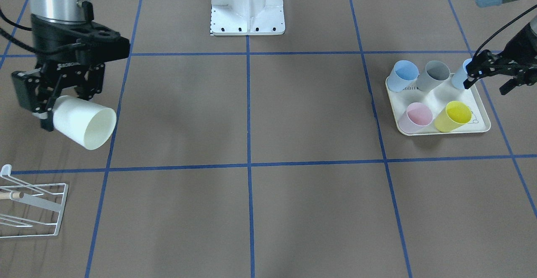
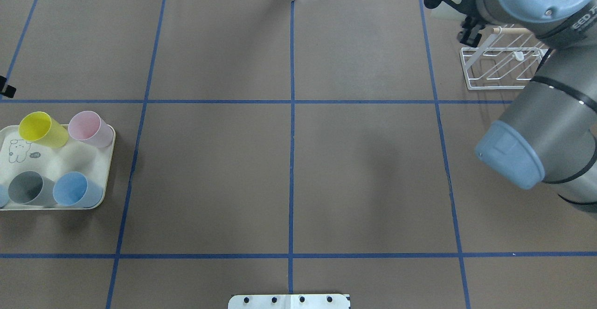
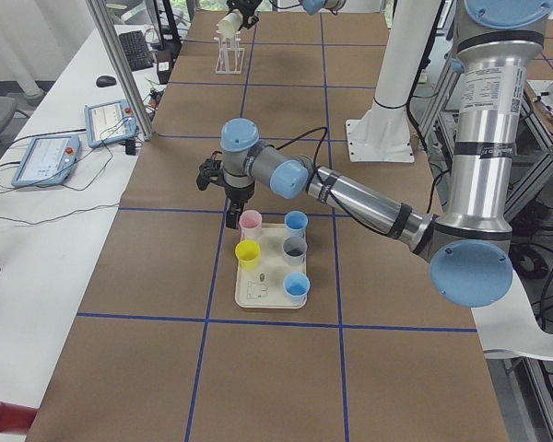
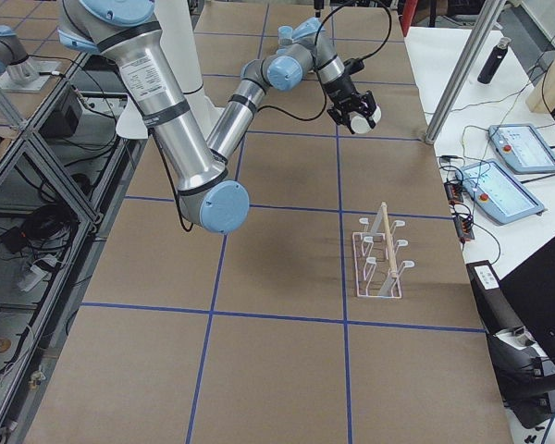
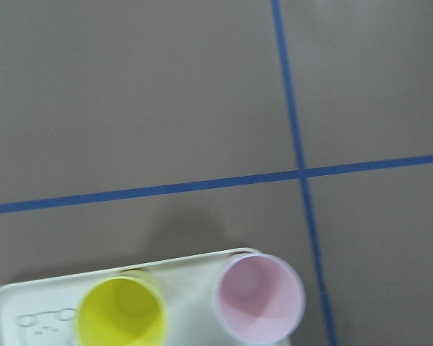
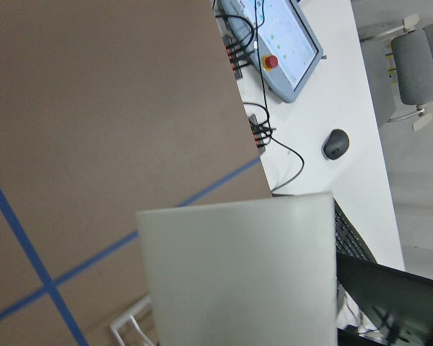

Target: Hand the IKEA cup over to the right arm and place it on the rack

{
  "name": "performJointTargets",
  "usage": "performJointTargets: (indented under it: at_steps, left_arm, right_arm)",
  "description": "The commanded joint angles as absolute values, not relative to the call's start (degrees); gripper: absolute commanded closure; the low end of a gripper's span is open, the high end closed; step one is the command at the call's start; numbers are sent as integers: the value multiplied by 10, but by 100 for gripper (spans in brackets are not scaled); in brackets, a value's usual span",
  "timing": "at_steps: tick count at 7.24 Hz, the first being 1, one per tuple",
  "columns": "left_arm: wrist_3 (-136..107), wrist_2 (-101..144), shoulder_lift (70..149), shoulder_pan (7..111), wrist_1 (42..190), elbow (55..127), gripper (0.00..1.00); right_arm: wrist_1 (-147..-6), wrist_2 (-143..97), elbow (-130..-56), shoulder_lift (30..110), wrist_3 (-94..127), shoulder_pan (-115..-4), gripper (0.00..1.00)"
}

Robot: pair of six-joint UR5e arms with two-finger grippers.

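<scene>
The right gripper (image 1: 58, 108) is clamped on the base end of the plain white plastic IKEA cup (image 1: 86, 123), with a black finger on either side of its wall. The cup is carried in the air, tipped nearly onto its side. In the front-facing view its open mouth points toward 4 o'clock.

The small white wire-frame drying rack with a light wooden dowel (image 1: 37, 202) stands on the brown paper-covered table with blue tape lines (image 1: 188, 114). It is at 7 o'clock from the cup in that view and apart from it.

Far across the table, at 3 o'clock in the same view, lies the cream rectangular tray with a rabbit drawing (image 1: 481, 118). Five cups stand upright in it:
- At its 6 o'clock edge: a yellow plastic cup (image 1: 453, 116) and a pink plastic cup (image 1: 415, 118).
- Along its 12 o'clock edge: a sky-blue plastic cup (image 1: 402, 76), a grey plastic cup (image 1: 434, 76) and a pale blue plastic cup (image 1: 459, 79).

The left gripper (image 1: 486, 84) hovers high near the tray's 6 o'clock edge, fingers spread wide with nothing between them. One fingertip overlaps the pale blue cup in the front-facing view, but they do not touch.
</scene>
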State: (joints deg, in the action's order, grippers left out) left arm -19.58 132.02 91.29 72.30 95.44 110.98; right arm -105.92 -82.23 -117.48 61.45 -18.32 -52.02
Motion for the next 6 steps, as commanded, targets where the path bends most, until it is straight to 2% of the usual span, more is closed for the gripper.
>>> performJointTargets:
  at_steps: [1, 2, 3, 5, 6]
  left_arm:
    - [-169, 1321, 904, 733, 954, 1105, 0]
    - [-170, 1321, 904, 734, 954, 1105, 0]
    - [-172, 1321, 903, 733, 955, 1105, 0]
    - [-176, 1325, 898, 733, 955, 1107, 0]
    - [-177, 1325, 898, 733, 955, 1109, 0]
  right_arm:
    - [-1062, -823, -1137, 638, -412, -601, 100]
    - [-1030, -819, -1120, 656, -491, -629, 100]
    - [-940, -818, -1072, 683, -565, -653, 100]
    - [-726, -824, -924, 700, -689, -703, 100]
    - [-676, -824, -878, 698, -732, -721, 100]
